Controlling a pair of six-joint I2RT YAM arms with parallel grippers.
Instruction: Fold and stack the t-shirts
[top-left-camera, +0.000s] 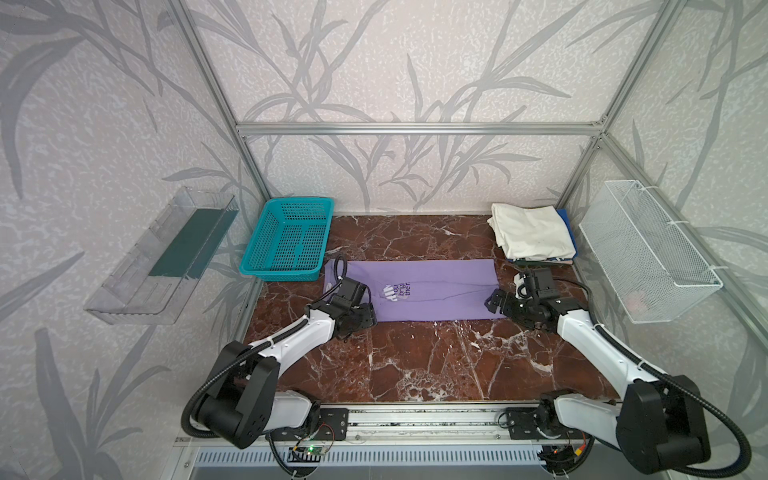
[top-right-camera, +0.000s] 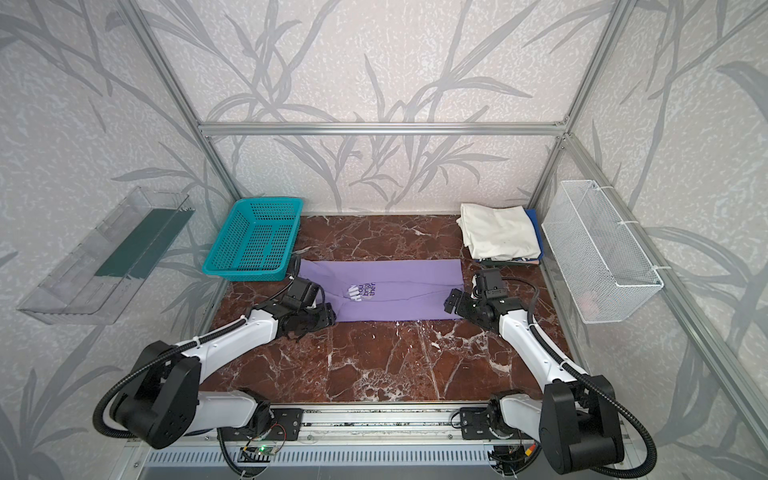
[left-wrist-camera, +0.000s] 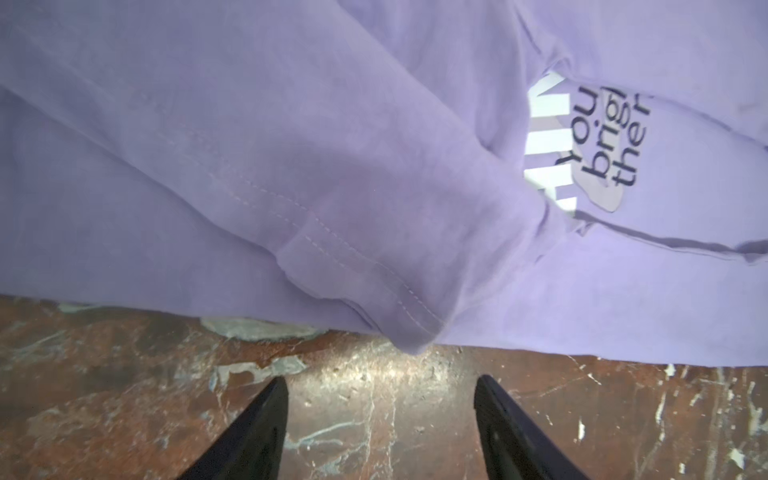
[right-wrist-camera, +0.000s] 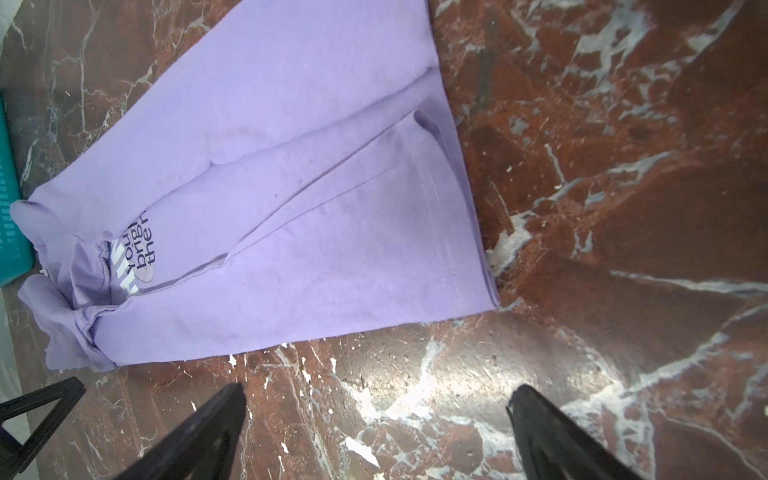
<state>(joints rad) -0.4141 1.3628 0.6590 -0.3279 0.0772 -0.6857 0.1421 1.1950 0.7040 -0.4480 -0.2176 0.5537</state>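
My left gripper (left-wrist-camera: 380, 384) stands well open. Its two black fingers (left-wrist-camera: 262, 419) are spread over bare marble with nothing between them. They stop just short of the lavender t-shirt (left-wrist-camera: 291, 166), whose stitched hem corner lies closest to them, and they do not touch the cloth. My right gripper (right-wrist-camera: 376, 392) is spread wider. It is also empty, over the bare desk (right-wrist-camera: 582, 208) just beside the shirt's near corner.

I read the desk as a dial in both top views, with twelve at the back wall. The lavender t-shirt lies at the middle, folded into one long flat band running from nine to three. Its chest lettering (top-left-camera: 398, 291) shows toward the nine o'clock end, where the cloth is bunched. My left gripper sits at that nine o'clock end, on its near side. My right gripper sits at the three o'clock end.

By count there are two grippers, neither holding anything. There is one lavender t-shirt. One cream t-shirt (top-left-camera: 532, 237) tops a stack between one and two o'clock. Under it a blue edge (top-left-camera: 566, 218) and a dark edge (top-left-camera: 536, 262) show, but I cannot tell how many shirts lie beneath. One teal basket (top-left-camera: 286, 237) stands between ten and eleven, near the band's far corner. One clear tray (top-left-camera: 166, 253) hangs on the wall at nine. One white wire basket (top-left-camera: 648, 249) hangs on the wall at three.
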